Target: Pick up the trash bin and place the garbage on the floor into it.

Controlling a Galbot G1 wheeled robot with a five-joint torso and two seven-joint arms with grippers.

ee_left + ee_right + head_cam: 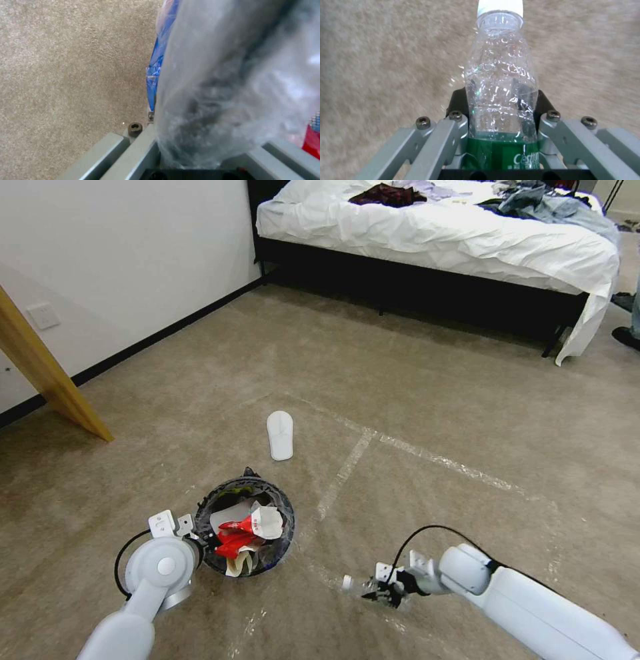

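Bin (pixel 248 527), already holding red and white litter, sits low at the left, its bagged rim clamped in the left end effector (pixel 200 540). Right end effector (pixel 381 591) grips a clear bottle (pixel 501 82) just above the floor (pixel 413 380); one white slipper (pixel 280 434) lies beyond the bin.

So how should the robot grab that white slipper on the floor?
Probably from straight above, pinching the slipper across its narrow width near the open heel end, closer to the robot. It lies flat on the floor with bare carpet all round. The right gripper is shut on a bottle and the left gripper holds the bin.
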